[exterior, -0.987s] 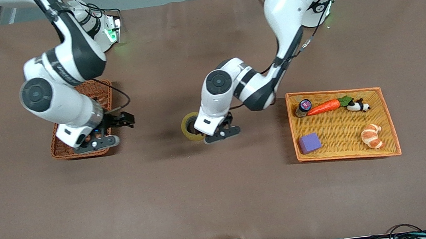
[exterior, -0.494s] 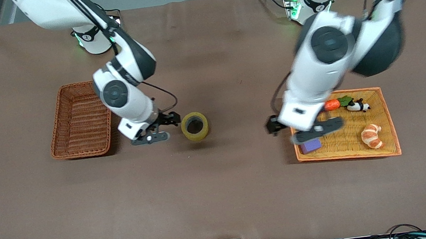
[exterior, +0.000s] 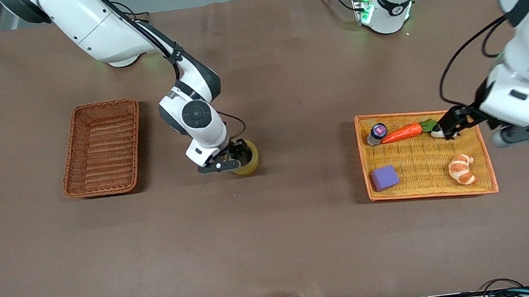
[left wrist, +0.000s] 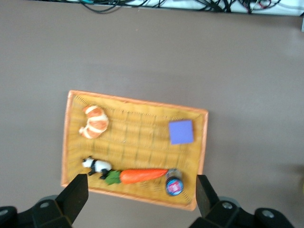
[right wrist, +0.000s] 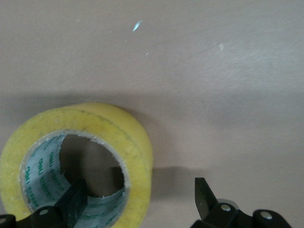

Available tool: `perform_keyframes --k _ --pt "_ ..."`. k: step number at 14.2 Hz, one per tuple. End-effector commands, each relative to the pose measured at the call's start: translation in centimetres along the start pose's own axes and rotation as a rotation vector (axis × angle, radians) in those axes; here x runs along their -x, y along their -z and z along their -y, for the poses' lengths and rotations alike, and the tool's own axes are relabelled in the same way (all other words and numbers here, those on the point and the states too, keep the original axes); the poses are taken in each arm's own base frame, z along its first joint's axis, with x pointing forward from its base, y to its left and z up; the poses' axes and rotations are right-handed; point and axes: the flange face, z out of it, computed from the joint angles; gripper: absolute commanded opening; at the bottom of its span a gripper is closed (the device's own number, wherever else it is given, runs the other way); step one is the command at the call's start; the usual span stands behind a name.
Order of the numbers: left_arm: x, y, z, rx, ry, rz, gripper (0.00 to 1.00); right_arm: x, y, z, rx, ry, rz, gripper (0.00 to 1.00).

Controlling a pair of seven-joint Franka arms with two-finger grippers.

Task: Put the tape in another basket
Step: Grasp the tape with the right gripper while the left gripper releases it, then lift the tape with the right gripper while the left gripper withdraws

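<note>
The tape [exterior: 249, 162], a yellowish roll, stands on the brown table midway between the two baskets. My right gripper [exterior: 230, 158] is down at it. In the right wrist view the right gripper [right wrist: 137, 202] is open; one finger [right wrist: 73, 199] is inside the ring of the tape [right wrist: 135, 137] and the other is outside, so the jaws straddle its wall. The reddish-brown wicker basket [exterior: 101, 148] is empty, toward the right arm's end. My left gripper [exterior: 491, 126] is open and empty, high over the edge of the orange tray [exterior: 420, 160]; it also shows in the left wrist view [left wrist: 140, 199].
The orange tray [left wrist: 137, 135] holds a purple cube [exterior: 385, 177], a croissant [exterior: 462, 169], a carrot [exterior: 402, 133], a small bottle [exterior: 376, 133] and a panda toy [exterior: 442, 132].
My right arm swung from over the wicker basket to the tape and put its fingers around the roll's wall. My left arm left the tape and rose over the orange tray.
</note>
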Motion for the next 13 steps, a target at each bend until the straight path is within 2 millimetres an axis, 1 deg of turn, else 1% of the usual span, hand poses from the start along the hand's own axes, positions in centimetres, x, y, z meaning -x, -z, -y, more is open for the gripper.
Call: perform_keyframes --k 1,2,4,5,6,7,8,9,10,11,12,13 --pt "3.0 1.1 1.7 0.013 -0.009 0.031 1.00 0.3 -0.2 0.9 0.015 0.023 -0.026 0.95" --pt "3.9 1.8 2.6 0.028 0.001 0.033 1.00 -0.1 -0.3 0.5 0.024 0.034 -0.039 0.87" --pt "6.1 2.5 3.0 0.020 -0.036 0.037 1.00 -0.5 0.0 0.1 0.028 0.040 -0.052 0.62" --pt "7.2 2.9 3.6 0.015 -0.035 0.036 1.00 -0.6 -0.4 0.2 0.029 0.041 -0.049 0.54" --pt "8.0 3.2 3.7 0.010 -0.035 0.034 1.00 -0.9 -0.8 0.3 0.030 0.044 -0.050 0.50" --pt "8.2 3.2 3.8 0.007 -0.034 0.035 1.00 -0.9 -1.0 0.2 0.036 0.050 -0.051 0.48" --pt "7.8 2.8 3.9 0.007 -0.032 0.040 1.00 -0.9 -1.0 0.2 0.036 0.052 -0.052 0.45" --pt "7.7 2.6 3.8 0.007 -0.034 0.040 1.00 -0.8 -1.1 0.2 0.038 0.054 -0.051 0.38" --pt "7.6 2.4 3.7 0.008 -0.034 0.041 1.00 -0.7 -1.3 0.3 0.038 0.055 -0.050 0.27" --pt "7.7 2.5 3.7 0.008 -0.036 0.041 1.00 -1.0 -1.2 0.1 0.039 0.045 -0.048 0.08" --pt "7.7 2.7 3.7 0.008 -0.036 0.038 1.00 -1.3 -0.7 0.1 0.044 0.026 -0.050 0.00" --pt "7.8 2.8 3.6 0.005 -0.039 0.036 1.00 -1.6 -0.3 -0.2 0.046 0.012 -0.050 0.00"
